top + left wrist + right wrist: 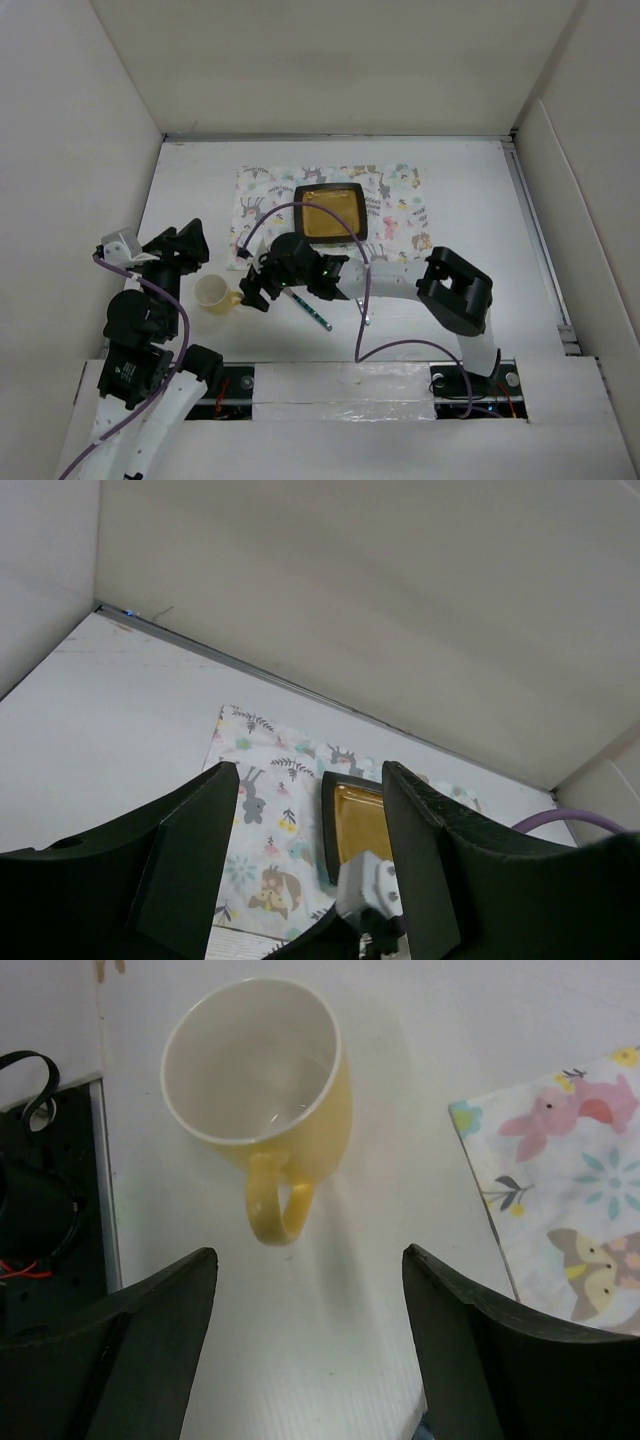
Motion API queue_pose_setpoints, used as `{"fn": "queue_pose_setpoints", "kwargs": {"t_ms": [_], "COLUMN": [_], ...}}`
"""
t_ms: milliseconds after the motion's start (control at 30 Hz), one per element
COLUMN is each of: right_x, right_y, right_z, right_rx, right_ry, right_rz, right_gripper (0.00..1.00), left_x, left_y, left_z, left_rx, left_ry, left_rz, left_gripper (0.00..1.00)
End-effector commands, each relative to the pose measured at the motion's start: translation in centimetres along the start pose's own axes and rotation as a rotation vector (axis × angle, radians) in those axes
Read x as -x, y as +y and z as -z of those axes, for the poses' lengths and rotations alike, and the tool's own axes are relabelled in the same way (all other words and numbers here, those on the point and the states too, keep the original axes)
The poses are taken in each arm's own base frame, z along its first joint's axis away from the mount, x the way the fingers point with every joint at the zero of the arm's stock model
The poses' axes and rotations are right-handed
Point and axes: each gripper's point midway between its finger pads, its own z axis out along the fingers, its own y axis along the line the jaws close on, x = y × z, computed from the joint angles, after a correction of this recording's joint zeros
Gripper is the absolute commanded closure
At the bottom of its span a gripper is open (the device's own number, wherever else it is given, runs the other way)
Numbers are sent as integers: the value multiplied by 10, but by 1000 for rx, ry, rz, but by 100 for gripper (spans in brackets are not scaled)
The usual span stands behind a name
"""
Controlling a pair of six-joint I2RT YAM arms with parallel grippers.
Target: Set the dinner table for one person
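The dinner table (470,200), a plain white board walled in by pale panels (330,60), is seen from above with a placemat (265,195) printed with animals and leaves laid flat at its far middle; a square amber plate (330,215) with a dark rim is set on the mat's centre. A yellow mug (213,293), pale inside and empty, is stood upright on the bare board off the mat's near left corner, well apart from the plate; its handle is turned to the right, toward the right gripper (252,290). That gripper is stretched across from its base at the near right edge and is placed just beside the handle; in the right wrist view its two dark fingers (150,1340) are spread wide, the handle lies ahead of the gap, and nothing is gripped between them. The left gripper (192,243) is positioned over the board's left side, just beyond the mug; in the left wrist view its fingers are likewise parted, nothing is caught between them, and the mat and plate are framed in the gap. A thin dark stick (310,311) with a green end is laid on the board under the right arm (400,280), near the mat's near edge; what it is cannot be told. A purple cable (366,290) is looped over that arm.
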Motion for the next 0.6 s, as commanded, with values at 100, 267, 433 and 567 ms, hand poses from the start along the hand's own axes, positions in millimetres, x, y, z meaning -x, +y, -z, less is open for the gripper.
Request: {"fn": "queue_pose_setpoints", "kwargs": {"t_ms": [100, 267, 433, 567], "right_x": [13, 2, 6, 8], "right_y": [22, 38, 34, 27], "right_z": [-25, -44, -57, -61], "right_rx": [67, 92, 48, 3], "right_ry": [-3, 24, 13, 3], "right_rz": [84, 77, 65, 21], "right_gripper": [22, 28, 35, 52], "left_x": [8, 10, 7, 9], "left_y": [0, -1, -3, -4], "left_z": [-4, -3, -3, -1], "left_rx": [14, 7, -6, -19], "left_ry": [-36, -42, -30, -37], "left_rz": [8, 11, 8, 14], "left_gripper": [43, 43, 43, 43]}}
